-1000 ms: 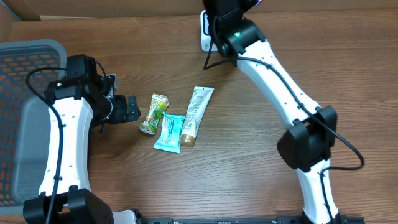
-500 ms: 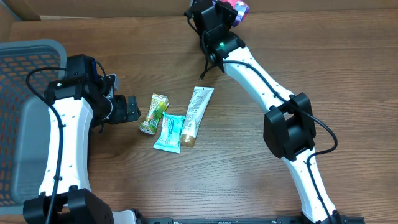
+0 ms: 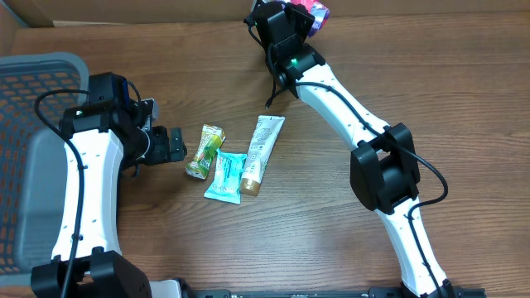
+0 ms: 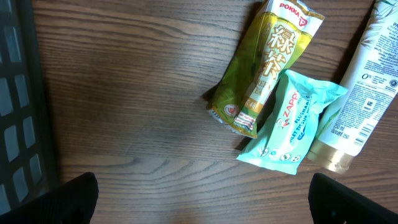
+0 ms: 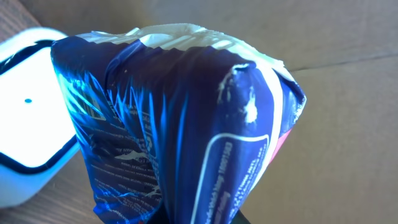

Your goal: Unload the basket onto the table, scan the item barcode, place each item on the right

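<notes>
A shiny blue packet (image 5: 180, 118) with a pink edge fills the right wrist view, and my right gripper (image 5: 193, 218) is shut on its lower end. Overhead, that packet (image 3: 315, 12) is held up at the table's back edge. The white scanner (image 5: 25, 137) with its glowing face sits just left of the packet; overhead the arm hides it. My left gripper (image 4: 205, 211) stands open over bare wood, left of the green tea packet (image 4: 267, 62). A teal wipes pack (image 4: 292, 124) and a white tube (image 4: 367, 87) lie beside it.
A grey mesh basket (image 3: 33, 91) occupies the left edge of the table, close behind the left arm. A cardboard wall (image 5: 348, 124) rises behind the scanner. The three loose items (image 3: 225, 177) lie together mid-table.
The right arm swung left along the back edge with the blue packet, now covering the scanner overhead. In the last half second it barely moved. The left arm stayed still.
</notes>
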Tool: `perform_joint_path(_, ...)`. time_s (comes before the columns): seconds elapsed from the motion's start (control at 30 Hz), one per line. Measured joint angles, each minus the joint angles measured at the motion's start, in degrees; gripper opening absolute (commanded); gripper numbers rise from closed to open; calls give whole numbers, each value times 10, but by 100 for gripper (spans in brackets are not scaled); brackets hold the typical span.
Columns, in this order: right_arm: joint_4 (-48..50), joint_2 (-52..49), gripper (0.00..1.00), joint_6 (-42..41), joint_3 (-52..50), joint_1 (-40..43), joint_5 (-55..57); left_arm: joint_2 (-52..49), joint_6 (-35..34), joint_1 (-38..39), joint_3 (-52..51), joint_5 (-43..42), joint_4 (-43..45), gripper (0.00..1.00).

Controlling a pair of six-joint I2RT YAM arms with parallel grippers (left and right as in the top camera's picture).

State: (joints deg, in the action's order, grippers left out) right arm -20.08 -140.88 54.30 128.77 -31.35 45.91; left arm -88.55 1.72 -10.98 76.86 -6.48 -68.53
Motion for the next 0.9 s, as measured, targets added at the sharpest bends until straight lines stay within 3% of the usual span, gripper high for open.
perform_joint_path(0.27,-58,8,4,-12,-1,-14,3,0,0,0,0,0,0,100)
perform_joint_path(0.47,-204,82,4,-79,-9,-24,-82,0,0,0,0,0,0,99)
perform_joint_path(0.63,-330,192,4,-188,-9,-24,-198,0,0,0,0,0,0,100)
perform_joint_path(0.9,-506,354,4,-472,-8,35,-405,0,0,0,0,0,0,99)
